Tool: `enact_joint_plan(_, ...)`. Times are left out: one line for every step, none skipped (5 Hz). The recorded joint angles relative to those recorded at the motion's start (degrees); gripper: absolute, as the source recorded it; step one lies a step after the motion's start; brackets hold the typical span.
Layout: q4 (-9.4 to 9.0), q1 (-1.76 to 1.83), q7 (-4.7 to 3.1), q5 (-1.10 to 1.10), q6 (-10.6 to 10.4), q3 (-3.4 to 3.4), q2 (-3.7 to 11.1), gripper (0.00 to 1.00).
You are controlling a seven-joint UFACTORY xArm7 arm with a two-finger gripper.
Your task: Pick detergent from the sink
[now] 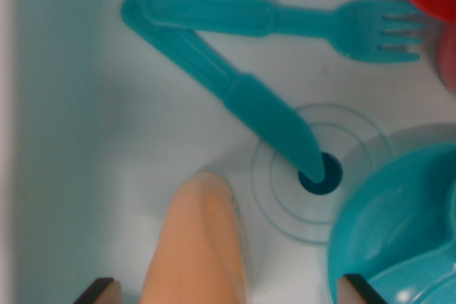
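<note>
Nearest the lens, an orange detergent bottle (199,247) is seen between the widely spread fingertips (100,290) of the gripper (226,291), lying on the white sink floor (92,140). Beyond it, a teal knife (242,97) and fork (299,23) are crossed at their handles.

We only see the hand (228,291) as two fingertips poking in at the bottom edge. Left fingertip (98,290) is a flat light-wood-coloured wedge with a dark edge; right fingertip (358,289) looks the same. No cables, screws or markings visible to us.
</note>
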Motion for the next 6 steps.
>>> enact_joint_plan(0.00, 0.00, 0.00, 0.00, 0.00, 0.00, 0.00, 0.00)
enact_joint_plan(0.00, 0.00, 0.00, 0.00, 0.00, 0.00, 0.00, 1.00)
enact_joint_plan(0.00, 0.00, 0.00, 0.00, 0.00, 0.00, 0.00, 1.00)
enact_joint_plan(0.00, 0.00, 0.00, 0.00, 0.00, 0.00, 0.00, 1.00)
enact_joint_plan(0.00, 0.00, 0.00, 0.00, 0.00, 0.00, 0.00, 1.00)
enact_joint_plan(0.00, 0.00, 0.00, 0.00, 0.00, 0.00, 0.00, 1.00)
